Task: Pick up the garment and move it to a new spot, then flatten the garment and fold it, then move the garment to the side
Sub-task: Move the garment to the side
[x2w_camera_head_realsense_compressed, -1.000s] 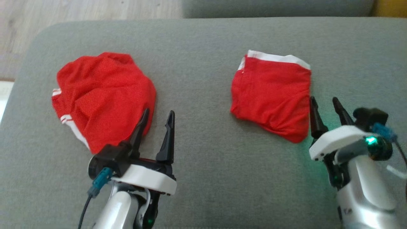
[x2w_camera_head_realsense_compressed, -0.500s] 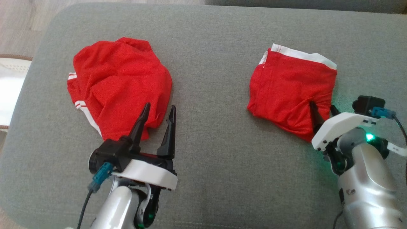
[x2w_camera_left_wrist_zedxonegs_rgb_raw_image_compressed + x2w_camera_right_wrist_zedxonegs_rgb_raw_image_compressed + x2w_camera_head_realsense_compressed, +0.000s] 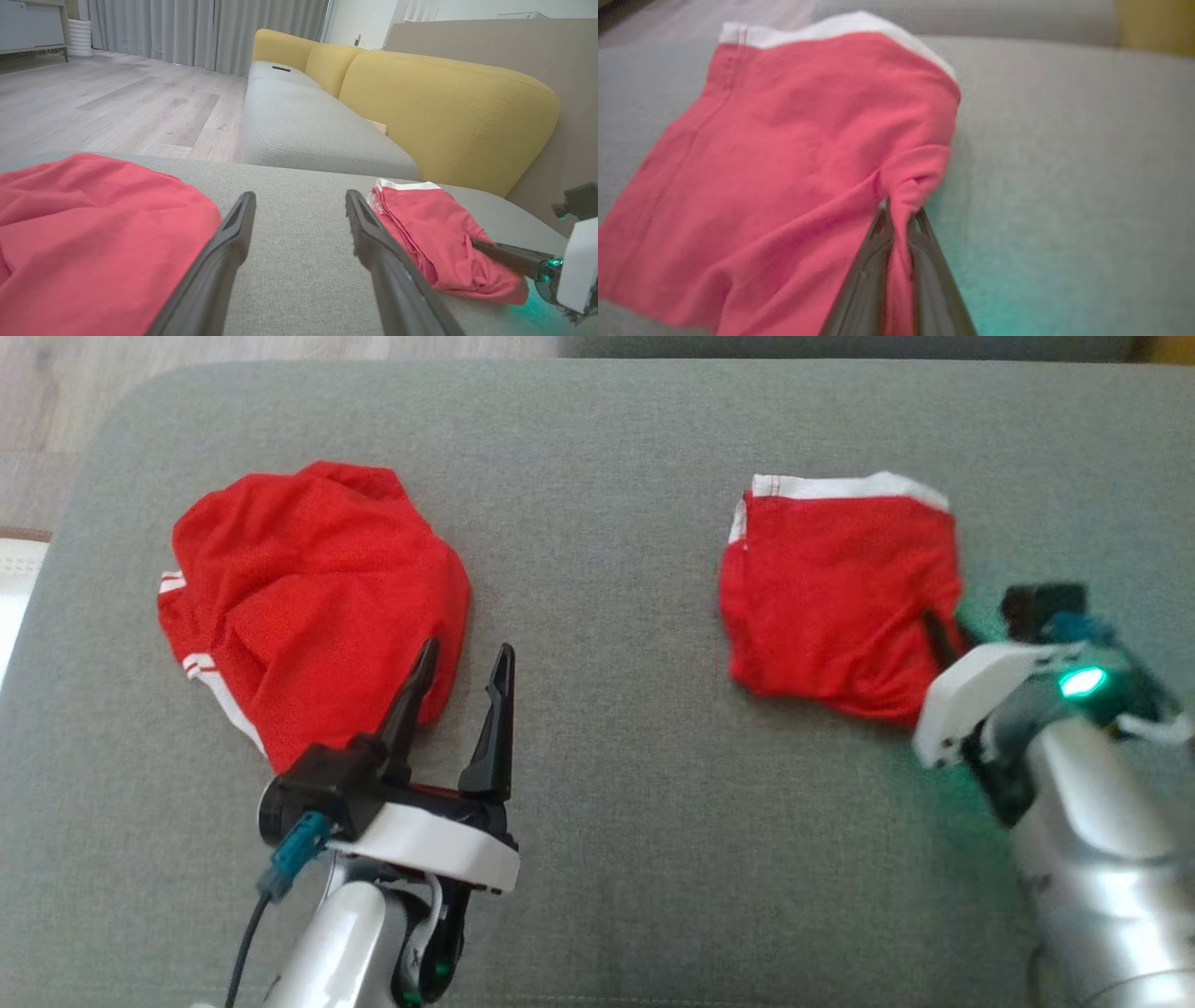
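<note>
Two grippers: both sit low in the head view, one at the lower left and one at the right edge.
Right gripper [image 3: 938, 635]: the jaws are pressed together on a pinch of red cloth. In the right wrist view the cloth bunches into a small ridge just above the fingertips.
Held thing: the folded garment [image 3: 836, 588], red, is caught at its right-hand edge. The rest of it lies on the cushion.
Folded garment's place: right of centre, in the upper half of the head view. Its white band [image 3: 840, 485] runs along the top edge, on the side away from the right gripper.
Left gripper [image 3: 464, 658]: the fingers stand wide apart with nothing between them. They point up the frame, and grey fabric shows in the gap.
Beside the left gripper: the crumpled garment [image 3: 308, 597], red with white stripes at its left edge, lies in the upper left of the head view. One finger overlaps its lower right edge in the head view; whether they touch cannot be told.
Between the garments: a bare strip of the grey cushion [image 3: 597, 756]; the two lie well apart.
Surface: the grey cushion carries both garments and has a rounded corner at the upper left.
Beyond: wooden floor [image 3: 233, 347] runs along the top left. A yellow sofa [image 3: 444, 107] is at the upper right of the left wrist view.
</note>
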Tool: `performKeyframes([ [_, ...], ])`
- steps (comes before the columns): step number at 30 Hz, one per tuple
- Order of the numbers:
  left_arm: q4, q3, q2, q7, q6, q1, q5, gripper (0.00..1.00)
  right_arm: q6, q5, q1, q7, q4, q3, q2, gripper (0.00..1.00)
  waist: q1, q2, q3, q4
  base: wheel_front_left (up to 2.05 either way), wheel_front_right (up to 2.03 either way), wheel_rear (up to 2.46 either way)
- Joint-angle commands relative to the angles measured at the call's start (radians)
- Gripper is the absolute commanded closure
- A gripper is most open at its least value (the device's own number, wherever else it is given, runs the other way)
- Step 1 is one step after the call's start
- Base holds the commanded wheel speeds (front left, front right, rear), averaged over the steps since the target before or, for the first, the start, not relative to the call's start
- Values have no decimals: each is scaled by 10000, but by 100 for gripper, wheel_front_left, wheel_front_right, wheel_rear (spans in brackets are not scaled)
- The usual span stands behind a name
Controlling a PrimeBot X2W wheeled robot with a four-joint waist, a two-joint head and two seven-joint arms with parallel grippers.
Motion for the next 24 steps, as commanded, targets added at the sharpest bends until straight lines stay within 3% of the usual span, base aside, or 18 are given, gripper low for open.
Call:
performKeyframes([
  [1,-342,261,72,-51,70,-428,-37,0,75,18,-581,-31,-486,377,-417,100,0,0,35,-44,0,0,0],
  [11,-670,132,72,-51,140,-769,-209,0,75,1134,-794,1132,-1634,3212,-4828,100,0,0,762,41,0,0,0],
  [16,-702,83,72,-51,108,-957,-251,0,75,1369,-872,1143,-1655,3661,-6755,100,0,0,1165,229,0,0,0],
  [19,-722,289,72,-51,209,-1070,-305,0,75,1062,-998,1190,-1338,3478,-7400,100,0,0,1346,340,0,0,0],
  [24,-744,455,72,-51,148,-1209,-218,0,75,655,-1000,1352,-625,2841,-7839,100,0,0,1497,477,0,0,0],
])
